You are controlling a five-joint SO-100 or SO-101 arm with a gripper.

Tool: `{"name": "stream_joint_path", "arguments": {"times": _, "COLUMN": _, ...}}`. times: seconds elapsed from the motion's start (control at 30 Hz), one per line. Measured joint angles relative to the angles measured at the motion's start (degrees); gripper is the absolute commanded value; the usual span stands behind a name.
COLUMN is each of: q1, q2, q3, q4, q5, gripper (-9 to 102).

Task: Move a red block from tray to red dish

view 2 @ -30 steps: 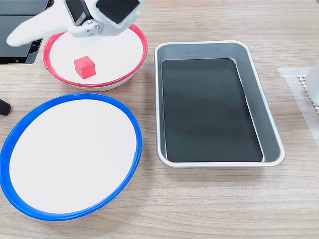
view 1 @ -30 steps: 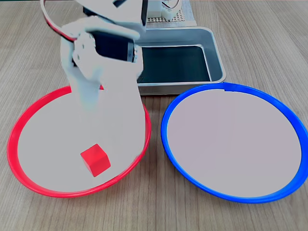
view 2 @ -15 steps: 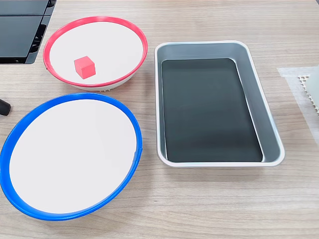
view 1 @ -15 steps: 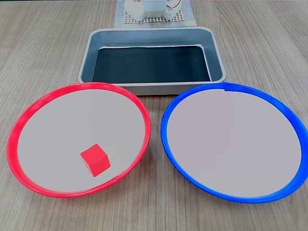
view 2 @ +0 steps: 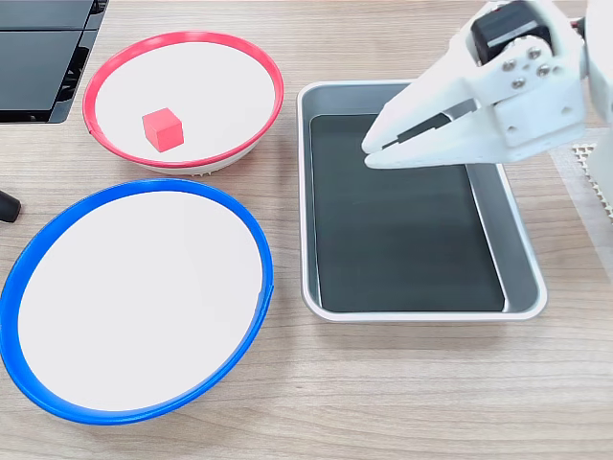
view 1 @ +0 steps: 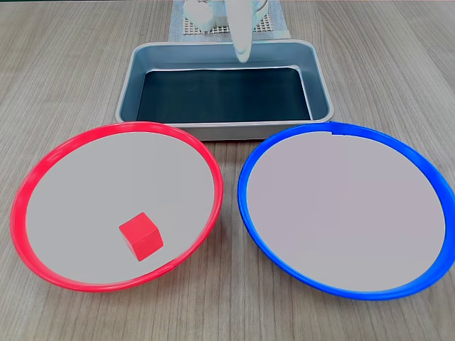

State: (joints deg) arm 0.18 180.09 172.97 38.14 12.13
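Note:
The red block (view 1: 141,236) lies loose inside the red dish (view 1: 135,126), toward its near side; in the other fixed view the red block (view 2: 162,128) rests left of centre in the red dish (view 2: 182,36). The tray (view 1: 323,89) shows only its black bottom. My white gripper (view 2: 372,153) hovers over the far part of the tray (view 2: 522,278), tips pointing toward the dishes, jaws closed together with nothing between them. From the front, the gripper (view 1: 242,55) hangs tip-down over the tray's back rim.
A blue-rimmed dish (view 1: 341,213) sits beside the red one; it lies near the table's front edge as the blue-rimmed dish (view 2: 134,307). A black device (view 2: 38,57) is at the top left. A white mesh mat (view 2: 589,163) lies by the arm's base.
A second ago the arm stood over the red dish; it then left both views and now hangs over the tray. The red block has stayed in place in the dish.

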Motion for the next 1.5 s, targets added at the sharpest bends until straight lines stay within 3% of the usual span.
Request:
{"name": "stream_joint_path", "arguments": {"times": 0.43, "q1": 0.2, "q2": 9.2, "q3": 0.3, "q4": 18.7, "q5": -3.0, "gripper": 0}}
{"name": "stream_joint_path", "arguments": {"times": 1.5, "q1": 0.2, "q2": 9.2, "q3": 0.3, "q4": 19.2, "q5": -3.1, "gripper": 0}}
